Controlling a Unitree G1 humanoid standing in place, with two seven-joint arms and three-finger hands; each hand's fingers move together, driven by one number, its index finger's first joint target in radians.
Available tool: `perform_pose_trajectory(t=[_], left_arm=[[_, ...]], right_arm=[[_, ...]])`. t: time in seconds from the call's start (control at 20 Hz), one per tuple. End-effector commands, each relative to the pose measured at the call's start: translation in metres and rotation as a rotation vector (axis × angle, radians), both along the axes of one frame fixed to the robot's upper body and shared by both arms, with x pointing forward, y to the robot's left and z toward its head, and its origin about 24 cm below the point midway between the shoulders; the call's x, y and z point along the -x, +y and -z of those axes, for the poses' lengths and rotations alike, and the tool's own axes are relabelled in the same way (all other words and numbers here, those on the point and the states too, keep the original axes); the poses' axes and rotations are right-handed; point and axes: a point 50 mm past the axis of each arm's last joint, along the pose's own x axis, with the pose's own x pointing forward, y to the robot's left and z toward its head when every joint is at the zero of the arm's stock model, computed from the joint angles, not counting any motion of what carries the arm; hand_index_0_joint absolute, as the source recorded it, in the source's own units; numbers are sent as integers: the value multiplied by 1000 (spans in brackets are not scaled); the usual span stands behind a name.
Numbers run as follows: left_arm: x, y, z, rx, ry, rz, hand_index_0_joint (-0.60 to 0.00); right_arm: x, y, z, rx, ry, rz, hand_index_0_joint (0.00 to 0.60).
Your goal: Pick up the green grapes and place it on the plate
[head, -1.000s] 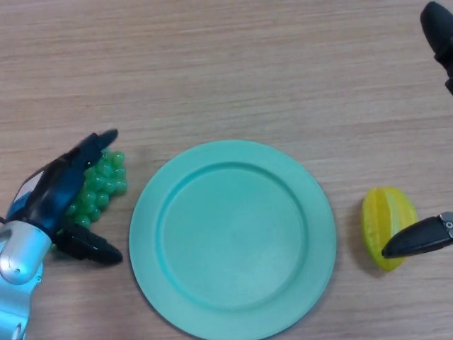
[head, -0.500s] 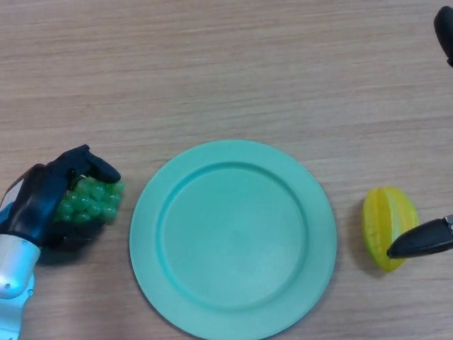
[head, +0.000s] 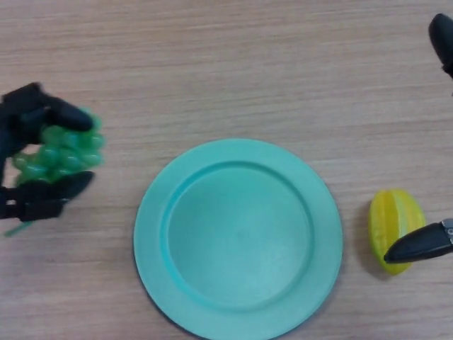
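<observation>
My left hand (head: pixel 25 117) is at the left edge of the head view, its fingers and thumb curled round a bunch of green grapes (head: pixel 62 152). The bunch is lifted off the table, left of the teal plate (head: pixel 237 237) and apart from it. The plate lies in the lower middle with nothing on it. Of my right hand only two dark fingertips show, one at the top right corner and one at the right edge, overlapping the lower edge of a yellow star fruit (head: pixel 395 223).
The star fruit lies just right of the plate on the wooden table (head: pixel 226 64). A black fingertip (head: pixel 442 35) of my right hand shows at the top right corner.
My left hand closed round the grapes, then raised them up and away from the table. One right fingertip stayed by the star fruit.
</observation>
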Motion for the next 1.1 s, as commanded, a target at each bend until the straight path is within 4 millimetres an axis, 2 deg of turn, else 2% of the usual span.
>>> perform_pose_trajectory(t=[0.05,0.2,0.25,0.3,0.45,0.5,0.55,0.6,0.65,0.7,0.75,0.9,1.1], left_arm=[[19,-23,-32,2,-120,112,-600],[28,-45,-37,44,-118,198,-600],[33,-55,-39,-8,-143,239,-600],[34,-59,-39,-36,-148,251,-600],[37,-68,-44,41,-211,321,-600],[37,-68,-44,45,-211,324,-550],[37,-69,-44,49,-209,329,-400],[37,-70,-44,52,-206,334,-300],[38,-72,-43,56,-202,346,-150],[38,-73,-43,57,-199,355,-50],[38,-74,-43,50,-204,355,0],[37,-71,-46,24,-235,331,0],[44,-53,-62,71,-289,291,0]], right_arm=[[18,-2,-29,-27,-242,-12,0],[18,-3,-30,-25,-238,-13,0],[18,-3,-30,-28,-237,-14,0],[18,-4,-30,-27,-237,-13,0],[18,-5,-29,-23,-238,-7,0],[18,-5,-29,-23,-238,-7,0],[18,-5,-29,-22,-238,-6,0],[18,-5,-30,-21,-238,-6,0],[18,-5,-29,-18,-238,-4,0],[18,-4,-30,-14,-237,-2,0],[17,-4,-30,-10,-238,0,0],[16,-3,-29,-3,-239,1,0],[15,-2,-29,5,-236,3,0]])
